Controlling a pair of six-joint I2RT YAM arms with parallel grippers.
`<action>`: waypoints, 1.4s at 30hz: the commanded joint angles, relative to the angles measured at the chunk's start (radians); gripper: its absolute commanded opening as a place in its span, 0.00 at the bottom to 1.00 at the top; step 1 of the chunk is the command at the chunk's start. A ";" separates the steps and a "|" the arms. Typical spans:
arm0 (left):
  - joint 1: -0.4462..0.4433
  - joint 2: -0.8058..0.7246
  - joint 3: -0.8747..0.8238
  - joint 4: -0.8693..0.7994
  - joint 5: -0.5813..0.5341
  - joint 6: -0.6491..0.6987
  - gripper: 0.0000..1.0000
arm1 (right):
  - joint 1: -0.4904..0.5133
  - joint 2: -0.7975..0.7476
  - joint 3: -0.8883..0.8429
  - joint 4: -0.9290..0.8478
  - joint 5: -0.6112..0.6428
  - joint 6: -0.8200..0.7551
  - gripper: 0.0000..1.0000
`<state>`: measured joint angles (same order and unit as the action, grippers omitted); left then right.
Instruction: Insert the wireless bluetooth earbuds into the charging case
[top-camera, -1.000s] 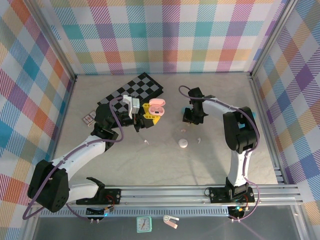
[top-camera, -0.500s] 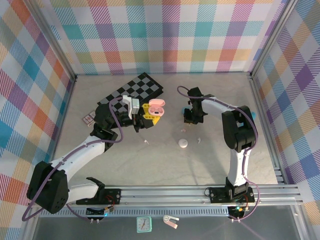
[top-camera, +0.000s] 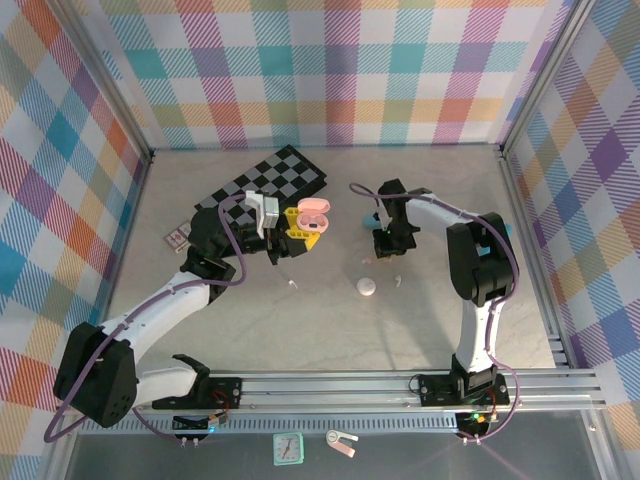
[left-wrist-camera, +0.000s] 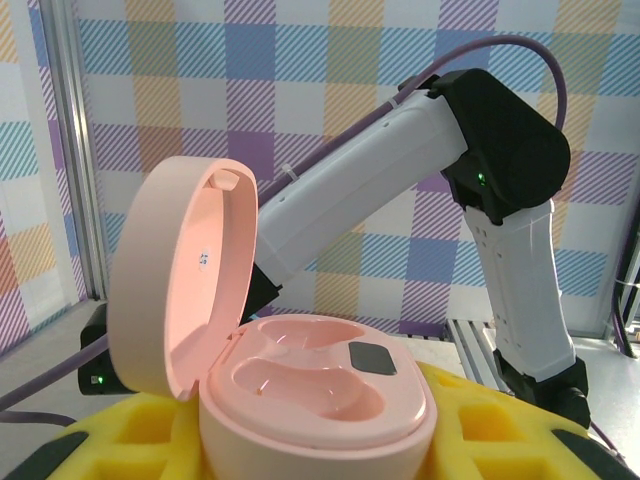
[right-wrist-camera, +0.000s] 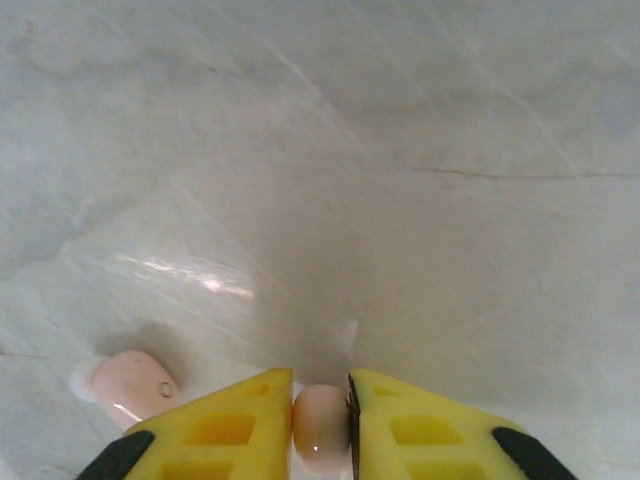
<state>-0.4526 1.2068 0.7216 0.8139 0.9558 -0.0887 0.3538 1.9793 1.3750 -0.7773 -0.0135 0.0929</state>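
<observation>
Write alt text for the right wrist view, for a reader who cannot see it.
The right gripper pinches a small pink earbud between its yellow fingers, over a pale marbled table. A second pink earbud lies on the table at lower left.

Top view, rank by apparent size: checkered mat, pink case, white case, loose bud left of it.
1. checkered mat
2. pink case, open; raised nearer the camera, so its lead is unsure
3. white case
4. loose bud

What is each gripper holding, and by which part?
Left gripper clamps the open pink plastic charging case by its base; right gripper pinches a tiny pink earbud by its sides.
</observation>
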 joint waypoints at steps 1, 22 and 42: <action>0.009 -0.028 -0.018 0.041 -0.007 0.003 0.32 | -0.008 -0.054 -0.005 -0.043 0.053 -0.037 0.28; 0.222 -0.116 -0.117 0.098 -0.033 -0.055 0.31 | 0.231 -0.094 -0.004 -0.140 0.576 0.121 0.42; 0.255 -0.148 -0.120 0.067 -0.016 -0.061 0.31 | 0.275 0.056 0.058 -0.127 0.629 0.099 0.35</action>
<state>-0.2134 1.0882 0.6102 0.8658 0.9230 -0.1417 0.6224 2.0232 1.4036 -0.8913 0.6064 0.1974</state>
